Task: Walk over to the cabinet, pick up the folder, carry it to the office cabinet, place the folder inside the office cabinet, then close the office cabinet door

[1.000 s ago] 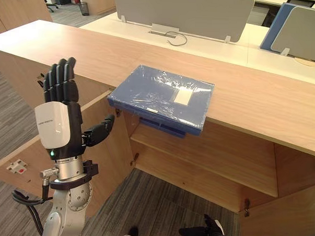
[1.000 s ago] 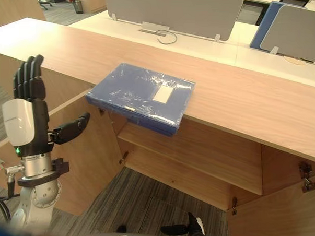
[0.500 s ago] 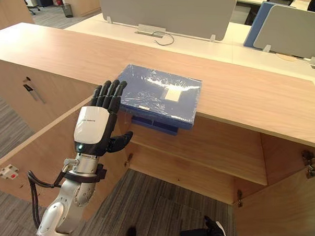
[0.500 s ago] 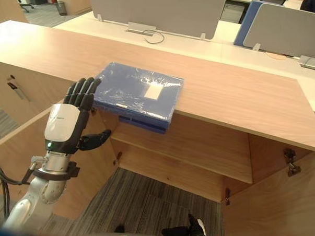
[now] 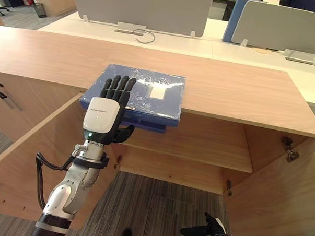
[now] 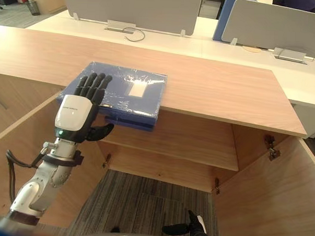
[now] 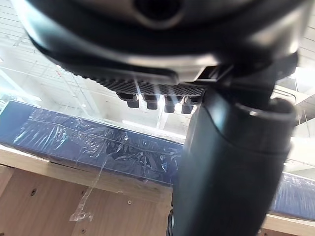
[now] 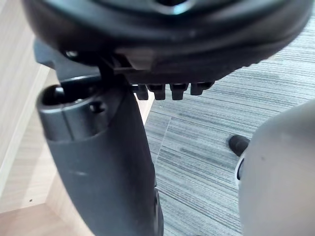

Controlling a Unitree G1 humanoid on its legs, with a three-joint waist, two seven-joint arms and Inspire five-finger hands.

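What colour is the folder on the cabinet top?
The folder is blue, with a pale label; the left eye view shows it best.

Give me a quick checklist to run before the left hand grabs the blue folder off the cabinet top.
1. Left hand open, fingers straight: ok.
2. Fingers above the folder, thumb below its overhanging edge: ok.
3. Fingers touching the folder: cannot tell.
4. Folder gripped: not ok, nothing curled round it.
5. Left cabinet door stands open: ok.
6. Right hand free: ok, open over the floor.
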